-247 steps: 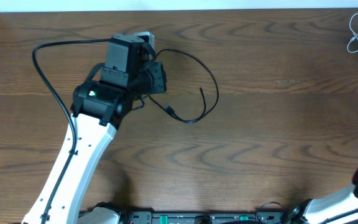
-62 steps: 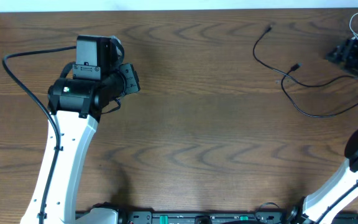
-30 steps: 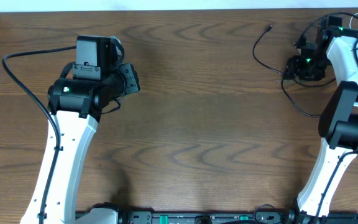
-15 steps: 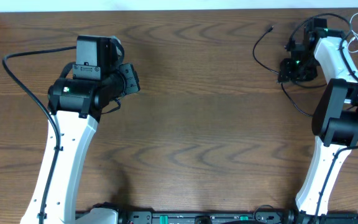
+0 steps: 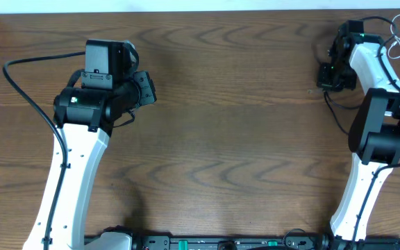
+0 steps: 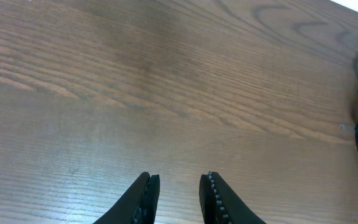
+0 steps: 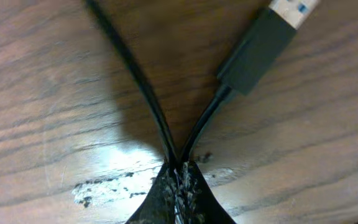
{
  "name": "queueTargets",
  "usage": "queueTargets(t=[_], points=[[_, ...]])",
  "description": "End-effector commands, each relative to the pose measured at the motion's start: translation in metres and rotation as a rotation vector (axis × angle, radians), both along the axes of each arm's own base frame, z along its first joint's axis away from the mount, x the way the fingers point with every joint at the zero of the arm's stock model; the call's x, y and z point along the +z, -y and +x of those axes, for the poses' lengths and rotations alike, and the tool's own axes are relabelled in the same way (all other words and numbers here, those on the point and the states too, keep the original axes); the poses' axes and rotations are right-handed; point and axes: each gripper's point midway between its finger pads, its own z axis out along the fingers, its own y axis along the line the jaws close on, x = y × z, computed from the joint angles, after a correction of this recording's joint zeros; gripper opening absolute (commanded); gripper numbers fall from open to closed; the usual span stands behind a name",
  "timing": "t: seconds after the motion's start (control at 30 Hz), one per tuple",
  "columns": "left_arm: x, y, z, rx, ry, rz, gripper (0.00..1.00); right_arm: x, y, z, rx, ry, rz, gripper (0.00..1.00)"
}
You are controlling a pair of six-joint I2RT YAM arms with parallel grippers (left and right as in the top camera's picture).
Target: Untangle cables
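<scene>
Overhead view: shows the left gripper (image 5: 146,87) at about 10 o'clock on the wooden table (image 5: 242,153), pointing toward 3 o'clock, well apart from both cables. Left wrist view: shows its fingers (image 6: 146,186) parted by a narrow gap, with nothing between them and only bare wood grain ahead.

Overhead view: places the right gripper (image 5: 327,73) at about 2 o'clock on the table, low over the surface. Right wrist view: shows its fingers (image 7: 166,199) pressed fully together at 6 o'clock in the frame, pinching the black cable (image 7: 143,90) where two strands meet. Fans those strands out from the pinch toward 11 and 1 o'clock. Follows the 1 o'clock strand to a black plug (image 7: 253,53) with a pale metal tip, lying flat on the wood.

Overhead view: traces a loose stretch of the black cable from just below the right gripper toward 5 o'clock, as far as the right arm (image 5: 377,146). Locates the white cable (image 5: 398,46) in small loops at the far 2 o'clock corner, near the right arm and beyond the gripper.
</scene>
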Motion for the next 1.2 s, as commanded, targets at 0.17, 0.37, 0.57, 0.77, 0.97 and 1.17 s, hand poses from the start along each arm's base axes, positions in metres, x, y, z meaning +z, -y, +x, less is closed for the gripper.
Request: queueTargets(t=[0.17, 0.37, 0.57, 0.77, 0.97, 1.17], points=[[0.0, -0.002, 0.002, 0.009, 0.0, 0.004, 0.27, 0.029, 0.124, -0.011, -0.296, 0.06, -0.011, 0.01], [-0.004, -0.002, 0.004, 0.009, -0.01, 0.005, 0.27, 0.09, 0.153, 0.02, -0.24, 0.293, 0.143, 0.01], [-0.016, -0.001, 0.008, 0.007, -0.044, 0.006, 0.27, 0.118, 0.157, 0.031, -0.202, 0.37, 0.146, 0.28], [-0.019, -0.001, 0.009, 0.007, -0.054, 0.008, 0.27, 0.122, 0.142, 0.022, -0.187, 0.316, 0.169, 0.82], [-0.02, -0.001, 0.009, 0.007, -0.055, 0.008, 0.4, 0.163, 0.11, 0.011, -0.126, 0.305, 0.233, 0.82], [-0.02, -0.001, 0.008, 0.007, -0.059, 0.009, 1.0, 0.243, 0.045, -0.01, 0.041, 0.371, 0.259, 0.82]])
